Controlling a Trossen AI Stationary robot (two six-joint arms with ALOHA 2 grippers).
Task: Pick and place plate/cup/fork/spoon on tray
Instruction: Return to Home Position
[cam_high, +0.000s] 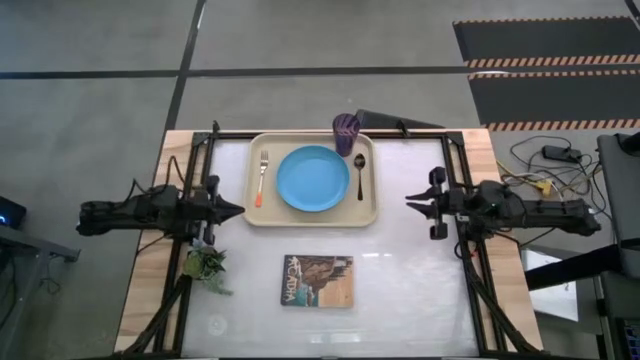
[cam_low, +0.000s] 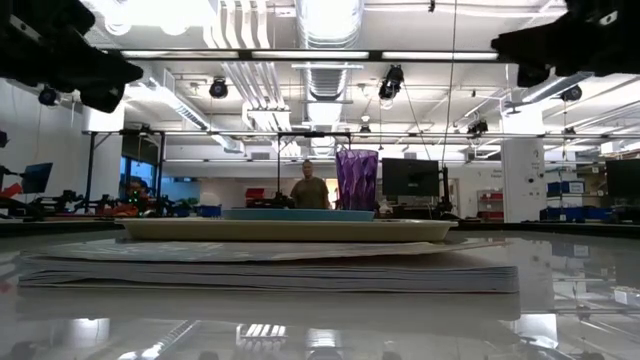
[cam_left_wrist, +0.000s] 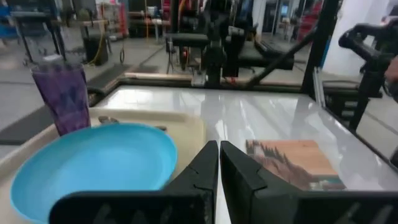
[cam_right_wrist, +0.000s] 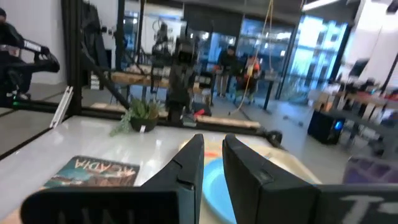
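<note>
On the rimmed beige tray (cam_high: 250, 205), a round glossy blue plate (cam_high: 313, 179); both end effectors empty: left (cam_high: 238, 210) closed, right (cam_high: 410, 199) slightly parted.

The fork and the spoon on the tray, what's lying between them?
The light-blue plate lies between the fork and the spoon on the tray. The high view shows it plainly, with each utensil lying apart from the plate's edge.

The plate (cam_high: 313, 178) is light blue. The tray (cam_high: 255, 215) is beige. The cup (cam_high: 346, 131) is dark purple with a bumpy pattern. The fork (cam_high: 261, 177) is silver with an orange-red end. The spoon (cam_high: 360, 174) is dark. The book (cam_high: 318, 280) has a brown picture cover. The plant (cam_high: 205, 266) is green.
</note>
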